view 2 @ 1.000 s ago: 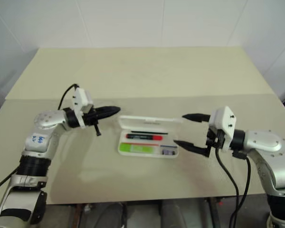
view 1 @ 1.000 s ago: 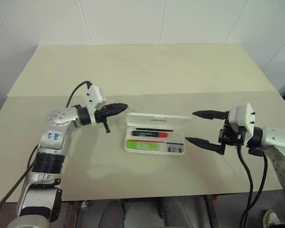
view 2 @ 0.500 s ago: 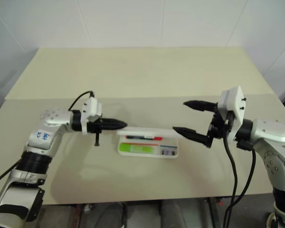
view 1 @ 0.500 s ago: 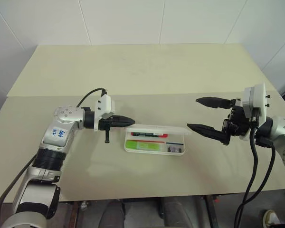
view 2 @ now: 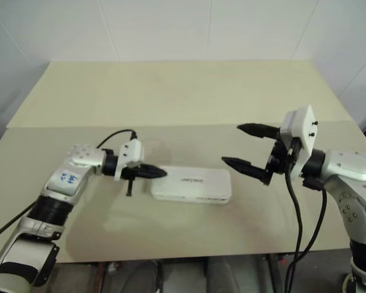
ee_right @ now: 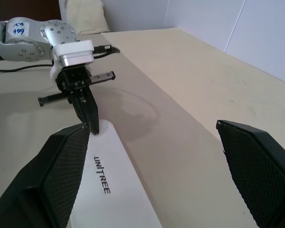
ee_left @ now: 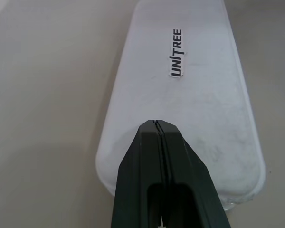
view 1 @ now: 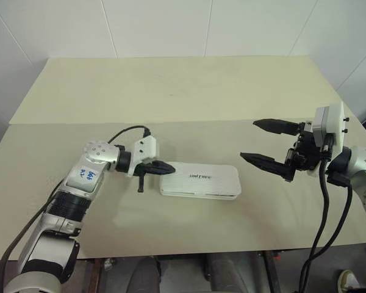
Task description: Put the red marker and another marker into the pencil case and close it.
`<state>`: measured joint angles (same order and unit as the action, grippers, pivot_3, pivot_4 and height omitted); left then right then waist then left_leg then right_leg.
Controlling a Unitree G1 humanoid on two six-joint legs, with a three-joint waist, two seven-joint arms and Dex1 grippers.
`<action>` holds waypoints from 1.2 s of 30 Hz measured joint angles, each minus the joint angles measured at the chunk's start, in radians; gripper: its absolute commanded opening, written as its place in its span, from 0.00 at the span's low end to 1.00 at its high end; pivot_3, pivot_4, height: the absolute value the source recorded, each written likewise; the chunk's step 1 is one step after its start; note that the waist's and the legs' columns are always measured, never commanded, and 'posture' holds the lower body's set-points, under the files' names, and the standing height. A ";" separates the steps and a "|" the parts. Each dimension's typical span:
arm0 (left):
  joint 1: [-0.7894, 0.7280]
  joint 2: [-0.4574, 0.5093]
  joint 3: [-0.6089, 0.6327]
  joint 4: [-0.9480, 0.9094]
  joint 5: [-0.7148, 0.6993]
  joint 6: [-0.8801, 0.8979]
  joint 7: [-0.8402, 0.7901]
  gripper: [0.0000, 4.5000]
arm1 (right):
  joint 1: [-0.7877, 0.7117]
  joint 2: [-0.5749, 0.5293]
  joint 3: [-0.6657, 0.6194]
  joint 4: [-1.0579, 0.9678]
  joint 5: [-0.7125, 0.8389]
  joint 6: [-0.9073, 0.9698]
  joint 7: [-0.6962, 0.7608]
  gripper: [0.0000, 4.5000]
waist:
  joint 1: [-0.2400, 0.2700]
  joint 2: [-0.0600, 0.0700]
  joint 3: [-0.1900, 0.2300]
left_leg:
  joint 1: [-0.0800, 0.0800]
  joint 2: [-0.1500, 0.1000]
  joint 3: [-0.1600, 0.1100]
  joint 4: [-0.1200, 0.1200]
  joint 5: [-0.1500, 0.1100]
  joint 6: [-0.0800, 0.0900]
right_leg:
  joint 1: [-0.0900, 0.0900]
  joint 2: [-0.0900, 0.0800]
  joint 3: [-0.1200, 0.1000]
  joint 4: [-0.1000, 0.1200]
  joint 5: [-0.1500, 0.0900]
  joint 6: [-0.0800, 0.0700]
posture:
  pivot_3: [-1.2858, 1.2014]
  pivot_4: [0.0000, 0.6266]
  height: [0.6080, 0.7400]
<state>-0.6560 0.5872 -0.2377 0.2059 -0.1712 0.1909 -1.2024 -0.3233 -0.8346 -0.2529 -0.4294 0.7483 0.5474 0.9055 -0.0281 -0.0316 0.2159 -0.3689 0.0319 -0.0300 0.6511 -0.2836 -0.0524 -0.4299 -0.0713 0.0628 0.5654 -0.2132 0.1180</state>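
From the left eye view, the pencil case (view 1: 200,181) lies flat on the bench (view 1: 171,91) with its lid down and the lettering on top. The left gripper (view 1: 166,167) has its fingers clenched together, tips at the case's left end, probably pressing the lid shut rather than grasping anything. The right gripper (view 1: 256,141) hangs just off the case's right end, above the bench, fingers released and spread wide around nothing, apparently standing clear. No markers lie loose on the bench, so they are presumably inside the shut case.

The right eye view gives the same layout and adds nothing.

The left wrist view settles what the head views leave vague: the clenched fingers (ee_left: 160,156) sit over the rounded end of the lid, though firm contact cannot be confirmed.

The right wrist view looks along the case from the other end, between its own spread fingers (ee_right: 66,161), showing the left gripper's tips meeting the lid's far edge.
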 measured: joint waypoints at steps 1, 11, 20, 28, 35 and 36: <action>-0.001 -0.007 -0.004 -0.001 0.001 0.005 0.000 0.01 | 0.000 0.003 0.001 0.000 -0.001 0.000 -0.003 1.00 | 0.000 0.000 0.000 | 0.000 0.000 0.000 0.000 0.000 0.000 | 0.000 0.000 0.000 0.000 0.000 0.000 | 0.52 0.24 1.00; -0.025 -0.024 -0.052 -0.045 0.024 0.064 -0.015 0.01 | 0.000 0.028 0.008 -0.001 -0.003 -0.004 -0.025 1.00 | 0.000 0.000 0.000 | 0.000 0.000 0.000 0.000 0.000 0.000 | 0.000 0.000 0.000 0.000 0.000 0.000 | 0.52 0.24 1.00; -0.051 -0.025 -0.082 -0.059 0.058 0.097 -0.002 0.01 | -0.003 0.060 0.014 -0.001 -0.012 -0.022 -0.047 1.00 | -0.001 0.000 0.000 | 0.001 0.000 0.000 0.001 0.000 0.000 | 0.001 0.000 0.000 0.000 0.000 0.000 | 0.52 0.24 1.00; -0.048 -0.039 -0.041 -0.095 0.020 0.202 0.034 0.01 | -0.011 0.097 0.055 -0.001 -0.024 -0.025 -0.051 1.00 | -0.001 0.000 0.000 | 0.000 0.000 -0.001 0.000 0.000 0.000 | 0.000 0.000 0.000 0.000 0.000 0.000 | 0.52 0.24 1.00; 0.067 0.015 0.203 -0.253 -0.152 0.266 0.074 0.15 | 0.026 0.102 0.059 0.021 -0.072 -0.070 -0.037 1.00 | -0.005 0.000 0.000 | 0.001 0.000 -0.001 -0.003 0.000 0.001 | -0.002 0.000 0.000 0.006 -0.002 0.004 | 0.52 0.24 1.00; 0.100 0.029 0.234 -0.266 -0.164 0.267 0.077 0.22 | 0.035 0.102 0.058 0.031 -0.081 -0.074 -0.033 1.00 | -0.005 0.000 0.000 | 0.001 0.000 -0.001 -0.003 0.000 0.001 | -0.003 0.000 0.000 0.006 -0.002 0.004 | 0.52 0.24 1.00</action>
<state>-0.5558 0.6157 -0.0040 -0.0601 -0.3355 0.4575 -1.1252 -0.2885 -0.7329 -0.1946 -0.3980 0.6675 0.4730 0.8723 -0.0330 -0.0313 0.2159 -0.3679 0.0320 -0.0313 0.6480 -0.2837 -0.0515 -0.4327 -0.0709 0.0627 0.5717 -0.2151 0.1220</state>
